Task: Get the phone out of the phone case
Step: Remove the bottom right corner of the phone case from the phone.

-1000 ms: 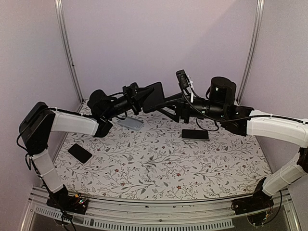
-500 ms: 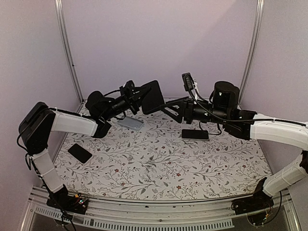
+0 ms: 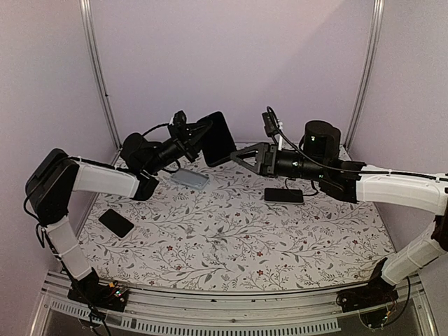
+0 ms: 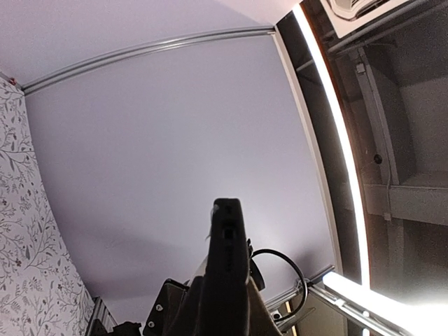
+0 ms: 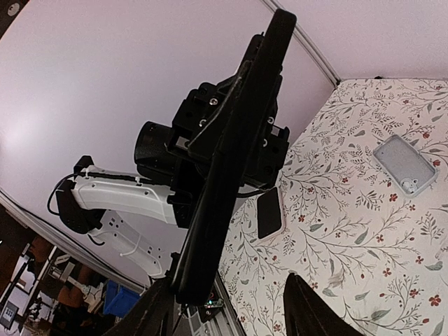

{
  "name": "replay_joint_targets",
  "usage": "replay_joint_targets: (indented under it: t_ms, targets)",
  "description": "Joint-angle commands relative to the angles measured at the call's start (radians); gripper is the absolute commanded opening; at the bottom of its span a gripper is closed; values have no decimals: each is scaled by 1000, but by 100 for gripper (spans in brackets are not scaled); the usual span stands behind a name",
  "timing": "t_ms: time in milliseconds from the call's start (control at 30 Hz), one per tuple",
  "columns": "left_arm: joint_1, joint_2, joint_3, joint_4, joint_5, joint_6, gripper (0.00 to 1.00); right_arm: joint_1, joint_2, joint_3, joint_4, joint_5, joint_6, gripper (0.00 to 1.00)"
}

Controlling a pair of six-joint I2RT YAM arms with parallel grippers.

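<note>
A black phone in its case [image 3: 218, 137] is held in the air over the back of the table, tilted up on edge. I cannot tell phone from case. My left gripper [image 3: 199, 142] is shut on its left end; in the left wrist view the phone [image 4: 228, 260] shows edge-on between the fingers [image 4: 183, 316]. My right gripper [image 3: 243, 158] is open at the phone's lower right corner. In the right wrist view the phone's edge [image 5: 234, 161] ends beside the left finger [image 5: 148, 316], well apart from the right finger [image 5: 313, 312].
On the flowered table [image 3: 231, 238] lie a grey empty case [image 3: 190, 178], a black phone [image 3: 283, 195] under the right arm, and another black phone [image 3: 116, 222] at the left. Purple walls enclose the back and sides.
The left gripper has lifted the phone higher and tilted it more upright. The right gripper still stands open just beside it.
</note>
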Motion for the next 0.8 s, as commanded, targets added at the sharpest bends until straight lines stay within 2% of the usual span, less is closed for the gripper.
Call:
replay_joint_targets:
  t_ms: [0, 500, 767]
  targets:
    - [-17, -91, 3, 157, 22, 4, 0, -33, 54, 10, -96, 127, 59, 53]
    - [-49, -133, -52, 184, -119, 6, 0, -10, 76, -24, -19, 191, 82, 59]
    - [-68, -126, -114, 345, -245, 21, 0, -10, 86, -31, -2, 236, 174, 59]
